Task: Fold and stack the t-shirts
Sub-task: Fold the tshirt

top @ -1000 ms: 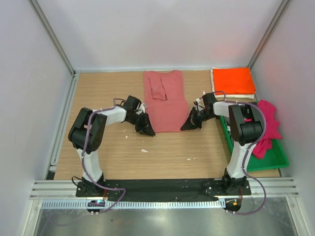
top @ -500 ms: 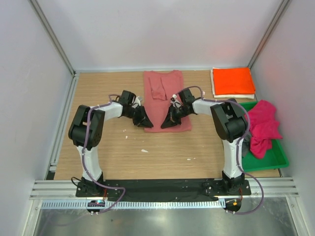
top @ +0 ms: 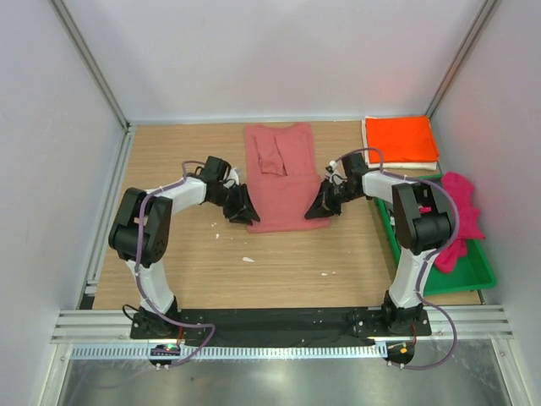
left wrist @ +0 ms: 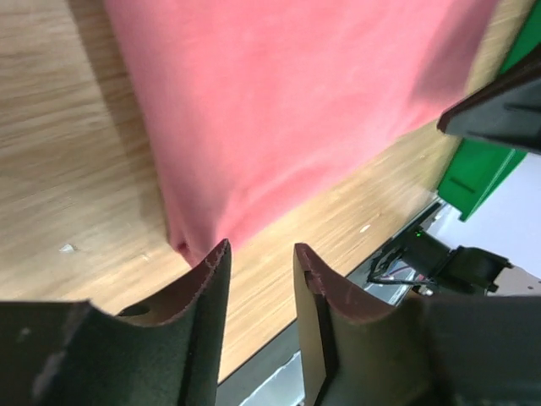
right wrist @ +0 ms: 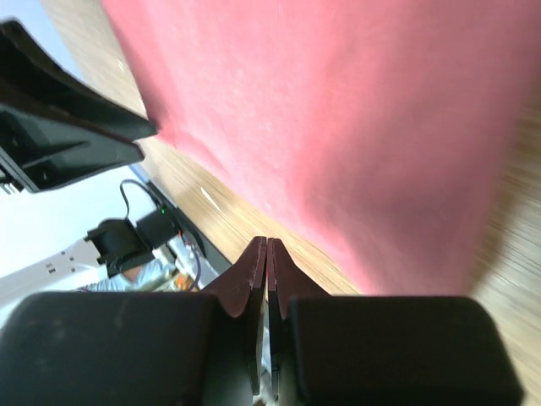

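Dusty salmon-red soft cloth t-shirt (top: pixel 283 182) lies flat on the wooden counter (top: pixel 186 254), long axis running straight away from the arm bases; the folded bright orange t-shirt (top: pixel 401 138) sits off its far-right corner. Left hand (top: pixel 243 211) is at the salmon shirt's near-left corner, jaws narrowly apart and empty, cloth edge just beyond the tips. Right hand (top: pixel 319 205) is at its right edge a little up from the hem, fingers pressed together, nothing visibly pinched. My read: next fold carries hem toward collar, and left is nearer its corner.
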{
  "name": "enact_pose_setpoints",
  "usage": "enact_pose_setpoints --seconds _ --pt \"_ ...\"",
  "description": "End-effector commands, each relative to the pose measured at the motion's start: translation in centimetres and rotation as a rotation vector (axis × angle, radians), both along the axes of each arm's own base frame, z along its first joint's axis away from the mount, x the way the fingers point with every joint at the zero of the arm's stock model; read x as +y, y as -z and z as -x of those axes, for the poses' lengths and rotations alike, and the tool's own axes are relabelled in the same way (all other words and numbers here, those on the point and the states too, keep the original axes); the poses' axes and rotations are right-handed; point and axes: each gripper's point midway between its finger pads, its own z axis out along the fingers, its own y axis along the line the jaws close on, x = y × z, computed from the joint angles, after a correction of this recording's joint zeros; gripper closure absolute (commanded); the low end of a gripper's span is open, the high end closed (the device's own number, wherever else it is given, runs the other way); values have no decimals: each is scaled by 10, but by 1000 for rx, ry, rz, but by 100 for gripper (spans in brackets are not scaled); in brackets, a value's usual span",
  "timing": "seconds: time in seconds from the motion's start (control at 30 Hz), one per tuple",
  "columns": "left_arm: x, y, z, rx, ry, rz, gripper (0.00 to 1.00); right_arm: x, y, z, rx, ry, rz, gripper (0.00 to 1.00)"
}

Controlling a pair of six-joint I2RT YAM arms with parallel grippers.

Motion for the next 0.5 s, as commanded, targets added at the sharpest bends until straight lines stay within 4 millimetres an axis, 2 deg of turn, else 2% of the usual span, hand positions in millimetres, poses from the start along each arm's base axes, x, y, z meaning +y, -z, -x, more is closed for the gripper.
enact_pose_setpoints --seconds 0.0,0.1,0.13,0.17,0.27,0.4,0.47 --pt "2 -35 -17 -118 11 -11 62 -21 -8 -5 -63 20 43 91" --pt "1 -26 -30 -93 2 2 64 -31 12 -1 -28 45 52 91" --pt "1 -28 -39 -107 -5 7 65 -34 18 2 -22 48 65 91" --pt "4 -20 -44 -97 -17 -2 65 -36 24 7 -5 49 73 91" --pt "20 -16 -73 -121 -68 -13 58 -42 34 12 6 63 94 91" --pt "38 -22 -101 -160 -103 -26 50 -47 13 -7 -77 79 138 84" --pt "41 -29 -114 -191 -109 -29 45 -51 -4 -31 -152 101 159 75"
